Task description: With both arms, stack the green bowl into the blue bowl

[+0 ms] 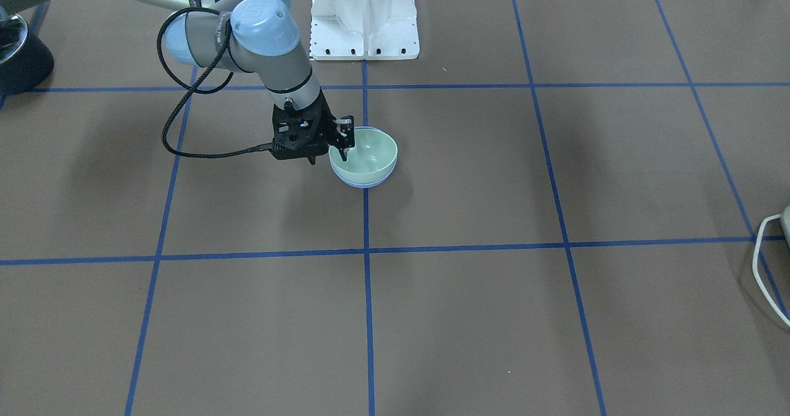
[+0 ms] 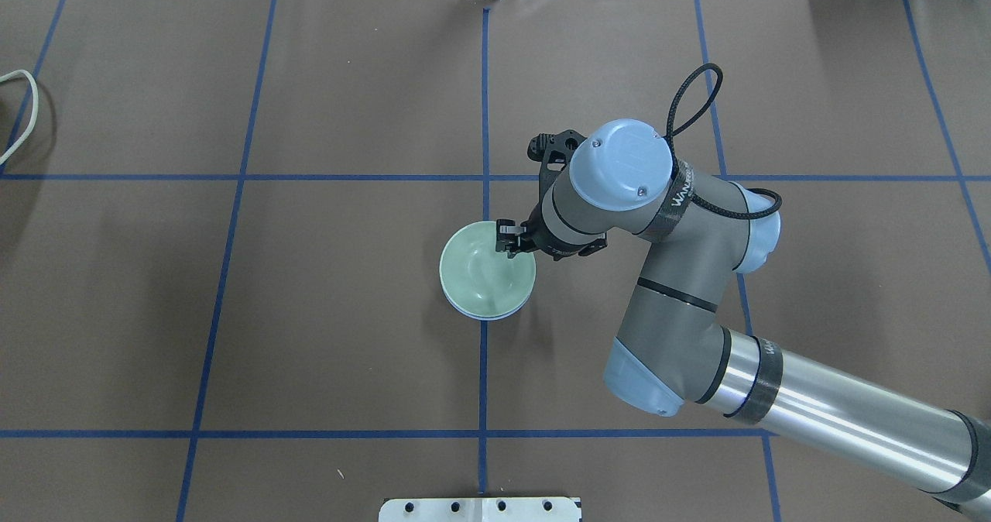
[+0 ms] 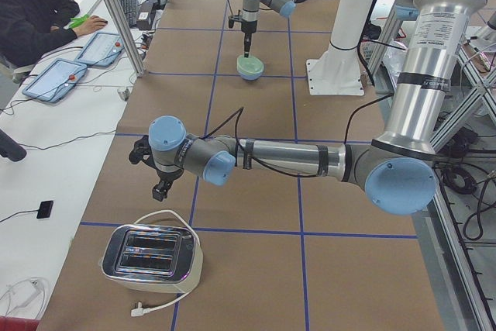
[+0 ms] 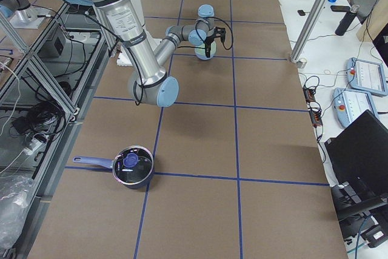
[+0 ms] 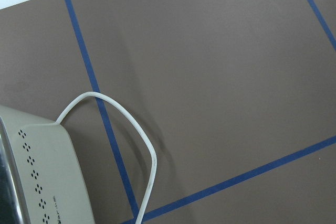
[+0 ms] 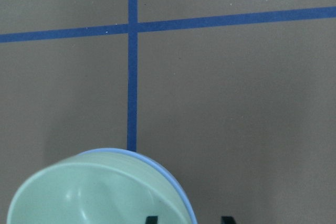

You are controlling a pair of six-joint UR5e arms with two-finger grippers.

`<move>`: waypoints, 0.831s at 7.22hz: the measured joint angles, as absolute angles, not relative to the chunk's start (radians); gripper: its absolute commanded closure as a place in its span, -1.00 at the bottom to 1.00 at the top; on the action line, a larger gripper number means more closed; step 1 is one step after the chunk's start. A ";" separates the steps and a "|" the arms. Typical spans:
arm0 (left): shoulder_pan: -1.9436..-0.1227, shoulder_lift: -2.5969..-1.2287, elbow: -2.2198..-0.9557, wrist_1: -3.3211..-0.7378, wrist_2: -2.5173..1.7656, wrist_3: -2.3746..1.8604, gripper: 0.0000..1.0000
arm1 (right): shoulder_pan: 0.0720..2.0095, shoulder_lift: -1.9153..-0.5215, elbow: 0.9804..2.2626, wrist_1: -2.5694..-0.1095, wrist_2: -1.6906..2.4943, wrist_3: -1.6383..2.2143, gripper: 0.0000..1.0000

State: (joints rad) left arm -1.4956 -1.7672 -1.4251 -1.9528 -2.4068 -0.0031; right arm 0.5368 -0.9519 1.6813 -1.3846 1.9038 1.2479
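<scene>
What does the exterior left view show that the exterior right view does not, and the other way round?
Only exterior left: the left gripper, hanging above the table near the toaster, and a seated operator. Both: a pot, cut off at the top edge in exterior left, and the green bowl with the right gripper at it, small in each view. The toaster is in both too, though exterior right cuts it off at the top edge.
</scene>
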 measured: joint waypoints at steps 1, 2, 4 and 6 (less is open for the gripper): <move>-1.496 -1.767 -1.425 -1.953 -2.407 -0.003 -0.95 | 0.548 -0.952 1.685 -1.384 1.906 1.239 -1.00; -1.496 -1.767 -1.425 -1.953 -2.407 -0.003 -0.95 | 0.575 -0.953 1.689 -1.383 1.918 1.217 -1.00; -1.497 -1.766 -1.427 -1.953 -2.410 -0.002 -0.95 | 0.671 -0.964 1.693 -1.389 1.958 1.137 -1.00; -1.502 -1.756 -1.429 -1.954 -2.413 0.006 -0.95 | 0.836 -1.018 1.691 -1.394 2.068 1.026 -1.00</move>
